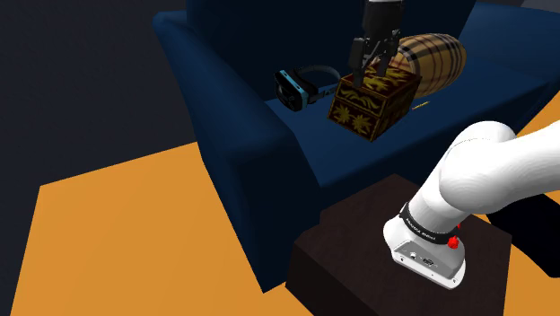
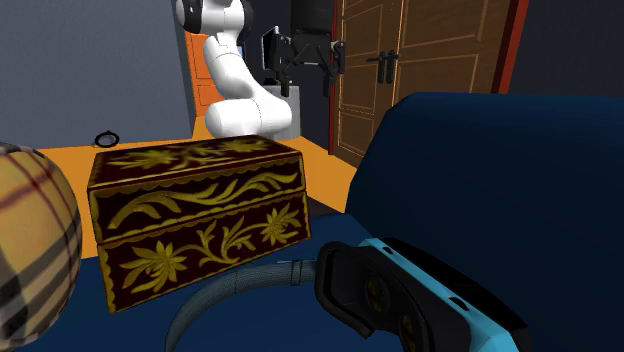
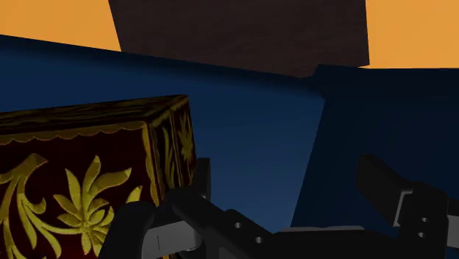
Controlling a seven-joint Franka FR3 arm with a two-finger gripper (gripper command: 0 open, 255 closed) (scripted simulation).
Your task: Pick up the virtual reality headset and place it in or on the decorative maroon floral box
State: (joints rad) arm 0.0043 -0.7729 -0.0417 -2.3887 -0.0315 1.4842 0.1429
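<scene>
Note tool (image 1: 371, 70) spread wide, empty, low over maroon floral box (image 1: 372, 100). Find headset (image 1: 294, 88) just beyond, lying on sofa (image 1: 359, 153) seat beside that box. Guard against clipping the box edge in transit and shoving it into the headset.

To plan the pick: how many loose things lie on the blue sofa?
4: the headset, the floral box beside it, the plaid cushion beyond the box, and a thin yellow thing by the box. Others may be hidden.

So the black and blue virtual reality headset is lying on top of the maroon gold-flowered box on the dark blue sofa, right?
Not on top: the black and blue headset lies beside the maroon gold-flowered box, on the dark blue sofa seat, as the shoulder view shows.
</scene>
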